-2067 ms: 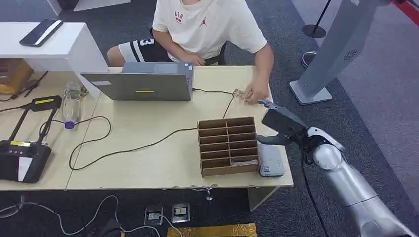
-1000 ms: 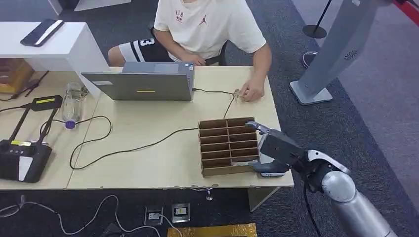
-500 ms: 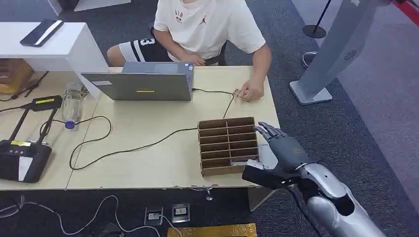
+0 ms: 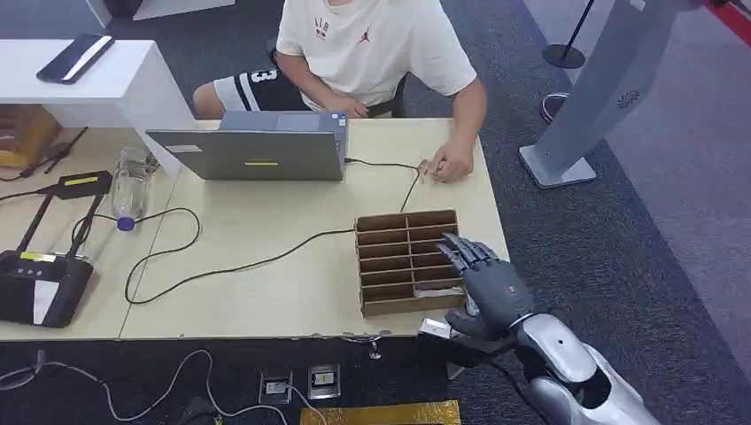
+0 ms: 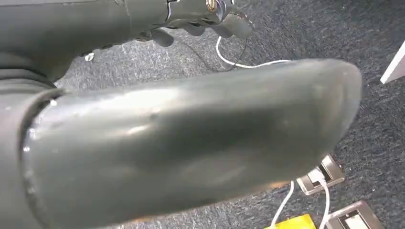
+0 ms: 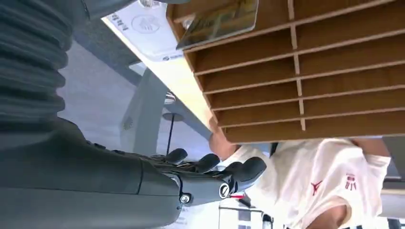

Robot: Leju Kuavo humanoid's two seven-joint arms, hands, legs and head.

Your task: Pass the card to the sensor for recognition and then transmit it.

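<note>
right hand (image 4: 490,288) over near-right corner of table (image 4: 266,292), fingers (image 4: 460,251) spread flat above right edge of cardboard divider box (image 4: 398,257), thumb out past table edge, holding nothing. card (image 6: 219,21) lies tilted in box's end compartment next to white sensor pad (image 6: 143,28). left hand (image 5: 205,9) over carpet, can't tell if fingers apart or together. person (image 4: 372,44) seated at far side, hand (image 4: 450,165) on table by laptop (image 4: 252,146).
</note>
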